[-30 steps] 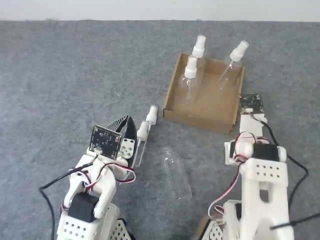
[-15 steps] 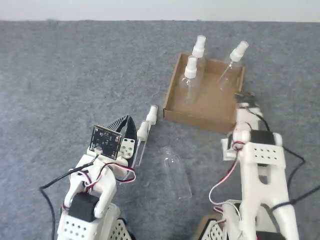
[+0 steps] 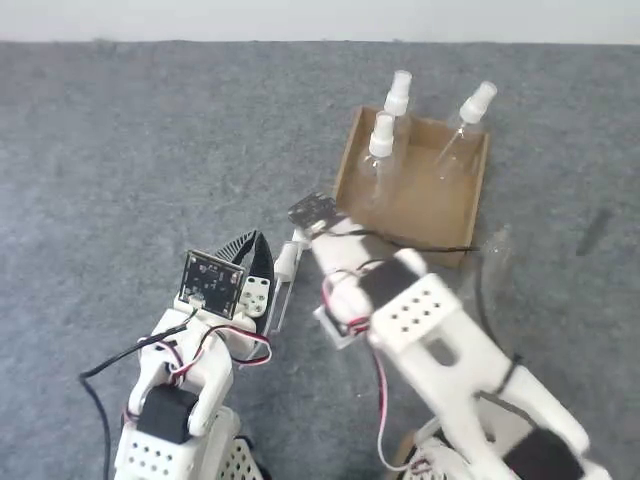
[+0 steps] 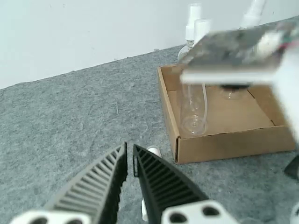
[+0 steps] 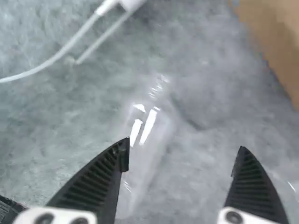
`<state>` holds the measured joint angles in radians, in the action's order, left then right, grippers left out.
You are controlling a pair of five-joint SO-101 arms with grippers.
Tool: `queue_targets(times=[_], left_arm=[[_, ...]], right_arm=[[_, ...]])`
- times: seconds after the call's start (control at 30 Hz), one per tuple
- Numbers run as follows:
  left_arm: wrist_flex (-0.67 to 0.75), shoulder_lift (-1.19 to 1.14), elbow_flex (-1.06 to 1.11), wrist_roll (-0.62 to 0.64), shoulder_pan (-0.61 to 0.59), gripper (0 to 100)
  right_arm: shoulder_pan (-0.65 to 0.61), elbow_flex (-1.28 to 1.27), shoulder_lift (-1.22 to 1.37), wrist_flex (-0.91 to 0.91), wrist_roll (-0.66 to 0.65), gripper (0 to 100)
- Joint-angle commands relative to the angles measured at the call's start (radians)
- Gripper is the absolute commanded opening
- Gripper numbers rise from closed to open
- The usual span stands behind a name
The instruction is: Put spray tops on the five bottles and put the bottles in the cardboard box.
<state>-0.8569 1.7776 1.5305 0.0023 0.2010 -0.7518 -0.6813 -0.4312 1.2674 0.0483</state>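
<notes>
Right jaws spread wide, arm slanted across mid-worktop (image 3: 150, 150), angled down over capless bottle (image 5: 145, 140) lying flat | left jaws pressed nearly together, held low, pointing toward cardboard box (image 3: 440, 205) | box holds three capped bottles (image 3: 378, 170) | loose spray top (image 3: 286, 260) just beside left jaws

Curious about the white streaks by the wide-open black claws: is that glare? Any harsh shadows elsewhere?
Right wrist view: yes, glare, bright glints on the clear bottle lying on the carpet. High view: even light, only soft shadows. Left wrist view: glints on the bottles in the cardboard box.
</notes>
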Motion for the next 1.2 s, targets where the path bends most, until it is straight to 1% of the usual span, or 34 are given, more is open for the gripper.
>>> queue_targets(times=[0.0, 0.13, 0.3, 0.5, 0.57, 0.67, 0.73, 0.8, 0.9, 0.97, 1.07, 1.17], left_arm=[[0.026, 0.017, -0.008, -0.005, -0.006, 1], [0.026, 0.017, -0.008, -0.005, -0.006, 1], [0.026, 0.017, -0.008, -0.005, -0.006, 1], [0.026, 0.017, -0.008, -0.005, -0.006, 1], [0.026, 0.017, -0.008, -0.005, -0.006, 1], [0.026, 0.017, -0.007, -0.005, -0.006, 1], [0.026, 0.017, -0.007, -0.005, -0.006, 1], [0.026, 0.017, -0.007, -0.003, -0.006, 1], [0.026, 0.017, -0.007, 0.000, -0.005, 1], [0.026, 0.014, -0.007, 0.000, -0.005, 1], [0.026, 0.012, -0.007, 0.002, -0.005, 1], [0.026, 0.012, -0.010, 0.002, -0.005, 1]], right_arm=[[-0.044, 0.066, 0.039, -0.074, 0.094, 29.6], [-0.067, 0.064, 0.094, -0.102, 0.186, 29.5], [-0.079, 0.063, 0.183, -0.104, 0.245, 29.3], [-0.062, 0.063, 0.282, -0.104, 0.253, 28.4], [-0.045, 0.063, 0.305, -0.104, 0.253, 23.7], [-0.013, 0.063, 0.317, -0.104, 0.247, 12.5], [0.015, 0.063, 0.314, -0.097, 0.187, 5.7], [0.058, 0.063, 0.314, -0.094, 0.087, 1.4], [0.170, 0.074, 0.306, -0.093, -0.057, 3.0], [0.239, 0.092, 0.277, -0.068, -0.129, 3.7], [0.314, 0.152, 0.193, 0.042, -0.190, 3.0], [0.360, 0.215, 0.073, 0.171, -0.233, 2.4]])
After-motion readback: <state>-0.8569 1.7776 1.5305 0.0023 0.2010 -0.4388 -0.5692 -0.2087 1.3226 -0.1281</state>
